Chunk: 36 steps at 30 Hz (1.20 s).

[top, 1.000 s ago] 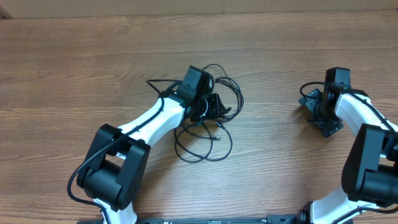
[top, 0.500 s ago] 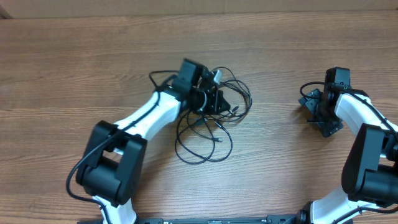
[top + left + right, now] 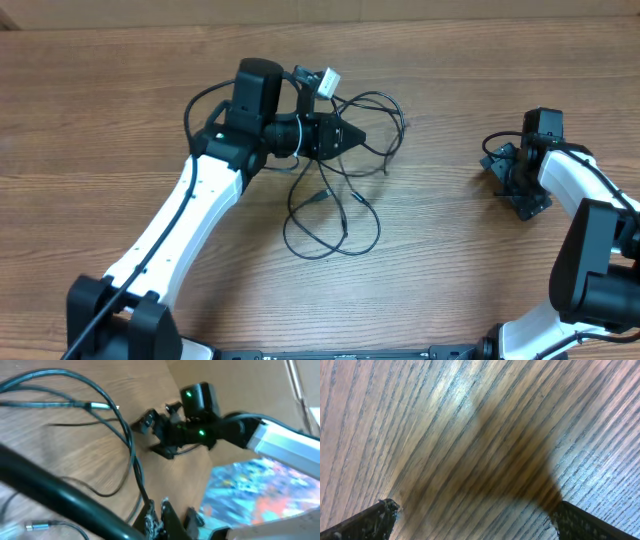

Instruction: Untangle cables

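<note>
Left gripper: closed to a point and pinched on a strand of the cables, upper centre of the overhead frame, aimed toward the right edge. Loops hanging from the tips down to lower centre, so the tangle's long axis runs top to bottom. More loops arcing above and right of the tips. White-faced camera mounted on the wrist. Right gripper: spread wide, holding nothing, at the right edge over the table, well apart from the tangle. Cables to its left; nearer arm by far: the left. No container anywhere.

Left wrist view: left gripper at bottom centre, closed, with a thin strand of the cables running down into it. Blurred thick dark cord crossing the lower left, too close to identify. Metal plug tip at upper left. Right gripper in mid-frame beyond the strands, facing this way, apart from them.

Right wrist view: right gripper with tips at the two lower corners, wide apart, only wood grain of the table and a shadow between. No cable in sight here.

Judgement: probably turns on that sideways gap, with the right arm needing to travel left toward a free loop while the left keeps its pinch.
</note>
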### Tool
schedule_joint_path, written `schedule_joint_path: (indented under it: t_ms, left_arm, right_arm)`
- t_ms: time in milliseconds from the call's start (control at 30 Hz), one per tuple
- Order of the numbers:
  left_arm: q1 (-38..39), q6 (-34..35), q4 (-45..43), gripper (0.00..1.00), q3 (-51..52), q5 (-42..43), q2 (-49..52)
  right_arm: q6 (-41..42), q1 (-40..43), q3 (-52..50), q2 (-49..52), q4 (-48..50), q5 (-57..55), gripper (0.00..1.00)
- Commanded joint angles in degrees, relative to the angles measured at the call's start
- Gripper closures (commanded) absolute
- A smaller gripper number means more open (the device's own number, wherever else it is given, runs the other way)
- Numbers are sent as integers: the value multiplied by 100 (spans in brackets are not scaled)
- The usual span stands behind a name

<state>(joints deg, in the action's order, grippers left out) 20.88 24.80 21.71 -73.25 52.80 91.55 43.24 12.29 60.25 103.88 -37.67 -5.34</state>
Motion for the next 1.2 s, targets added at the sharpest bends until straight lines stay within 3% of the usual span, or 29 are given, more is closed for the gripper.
schedule_joint_path:
  t_ms: [0,300,1167]
  left_arm:
    - [-42,-175,415,96,-83,195,-63]
    - [-9,-210,2055,96,-83,-1770,-55]
    - [31,-210,2188,96,-79,-1873,-52]
  right_arm:
    - [4,22,-170,74,59,155,0]
    - [2,22,-170,74,59,155,0]
    - [4,22,-170,74,57,155,0]
